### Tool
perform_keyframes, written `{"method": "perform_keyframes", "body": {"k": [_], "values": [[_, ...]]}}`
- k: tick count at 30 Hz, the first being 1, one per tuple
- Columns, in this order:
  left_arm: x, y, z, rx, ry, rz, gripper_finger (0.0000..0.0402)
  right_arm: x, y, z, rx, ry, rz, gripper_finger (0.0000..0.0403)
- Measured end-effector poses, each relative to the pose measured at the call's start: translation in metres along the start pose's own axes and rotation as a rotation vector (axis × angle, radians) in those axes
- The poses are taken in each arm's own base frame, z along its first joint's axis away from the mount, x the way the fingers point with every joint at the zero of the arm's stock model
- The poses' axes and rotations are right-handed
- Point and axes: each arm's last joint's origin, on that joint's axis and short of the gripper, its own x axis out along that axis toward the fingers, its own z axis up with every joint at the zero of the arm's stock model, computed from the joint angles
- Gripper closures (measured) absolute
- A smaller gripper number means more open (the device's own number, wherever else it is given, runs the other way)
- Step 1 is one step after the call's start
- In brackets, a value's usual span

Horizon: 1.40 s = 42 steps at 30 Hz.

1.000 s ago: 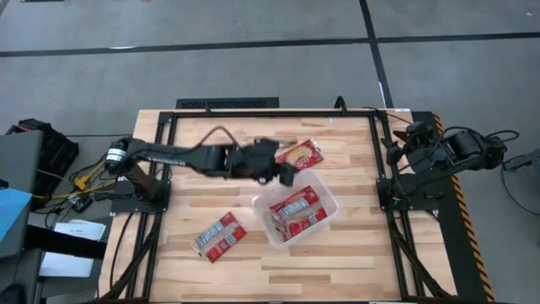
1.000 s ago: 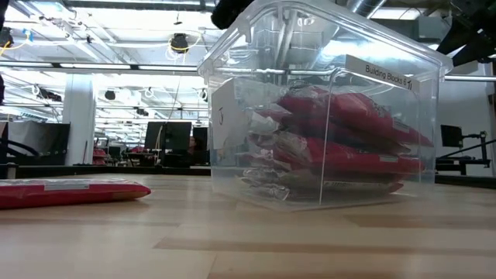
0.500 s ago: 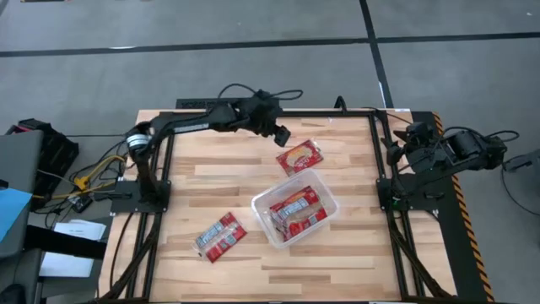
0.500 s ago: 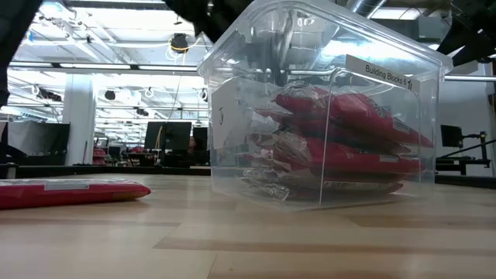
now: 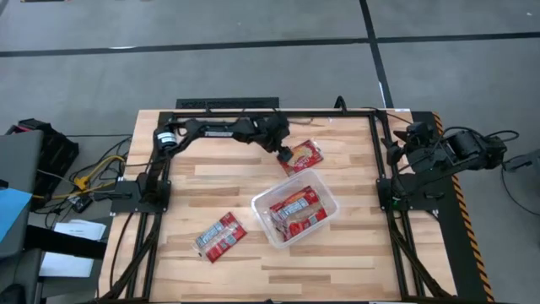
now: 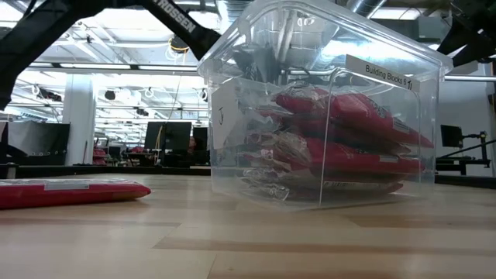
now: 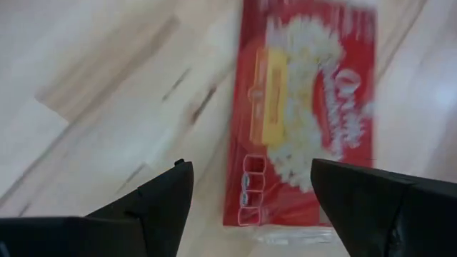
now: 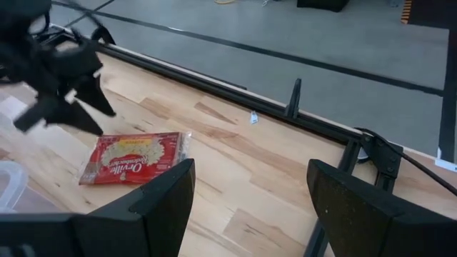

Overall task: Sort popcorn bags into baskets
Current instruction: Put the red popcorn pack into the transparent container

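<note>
A red popcorn bag lies flat on the table near its far edge, beyond the clear tub. My left gripper hangs open just above this bag's left end. In the left wrist view the bag lies below the gripper, between its spread fingers. From the right wrist view, the left gripper stands above the bag, apart from it. The tub holds several red bags. Another bag lies flat toward the near left. My right gripper waits open at the right edge.
Black frame rails run along the table's far edge and both sides. The tub sits mid-table, just on the near side of the left gripper. In the low view the near-left bag lies left of the tub. Bare wood lies between that bag and the tub.
My left gripper has left the tub's far left corner, swung up and toward the far edge, then come down over the loose bag beyond the tub. The arm has folded back along the far rail. The bags and the tub have stayed where they were.
</note>
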Motion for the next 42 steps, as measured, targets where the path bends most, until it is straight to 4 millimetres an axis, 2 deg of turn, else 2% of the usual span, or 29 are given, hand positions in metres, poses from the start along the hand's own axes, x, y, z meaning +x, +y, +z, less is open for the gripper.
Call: {"method": "perform_keyframes", "body": {"k": [7, 13, 16, 22, 23, 25, 31, 42], "values": [[0.023, -0.017, -0.022, 0.173, 0.027, 0.154, 0.0131, 0.0, 0.0, 0.0, 0.06, 0.0, 0.0, 0.0107], [0.039, -0.026, -0.04, 0.22, 0.074, 0.218, 0.0147, 0.0, 0.0, 0.0, 0.077, -0.002, 0.002, 0.0107], [0.038, -0.027, -0.043, 0.23, 0.096, 0.253, 0.0197, 0.0, 0.001, 0.001, 0.087, -0.004, 0.006, 0.0107], [0.037, -0.024, -0.045, 0.228, 0.13, 0.256, 0.0365, 0.0, 0.001, 0.001, 0.117, -0.005, 0.006, 0.0107], [0.037, -0.023, -0.045, 0.22, 0.131, 0.255, 0.0382, 0.0, 0.001, 0.001, 0.117, -0.006, 0.006, 0.0107], [0.036, -0.022, -0.044, 0.194, 0.139, 0.239, 0.0389, 0.0, 0.001, 0.001, 0.119, -0.006, 0.006, 0.0107], [0.022, -0.022, -0.041, 0.135, 0.169, 0.185, 0.04, 0.0, 0.001, 0.001, 0.119, -0.007, 0.005, 0.0107], [-0.032, -0.033, -0.016, 0.099, 0.051, 0.178, 0.0401, 0.0, 0.001, 0.001, 0.11, -0.009, 0.003, 0.0107]]}}
